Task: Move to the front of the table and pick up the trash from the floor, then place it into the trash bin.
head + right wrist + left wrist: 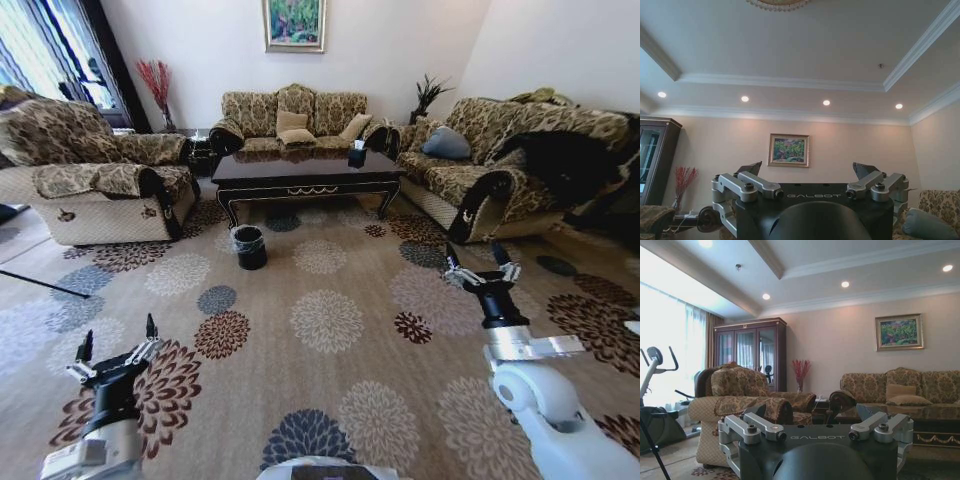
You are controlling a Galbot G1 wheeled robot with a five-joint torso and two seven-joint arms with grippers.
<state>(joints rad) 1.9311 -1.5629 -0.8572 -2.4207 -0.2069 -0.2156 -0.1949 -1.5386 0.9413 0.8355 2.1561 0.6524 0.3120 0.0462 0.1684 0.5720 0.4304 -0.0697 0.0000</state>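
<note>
- Left gripper (117, 348) and right gripper (482, 267) hover over the flowered carpet (330, 330), jaws apart, holding nothing.
- Small round black trash bin (249, 246), clear crinkled liner, stands before the table.
- Glossy dark table (305, 172), gold scrollwork, curved legs, sits farther back among patterned sofas.

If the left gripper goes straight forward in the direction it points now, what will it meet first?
Probably the armchair. The left gripper, fingers open, points roughly level across open carpet, and the chair's padded arm lies nearly dead ahead. Depth is unclear, so the table beside it could come first.
</note>
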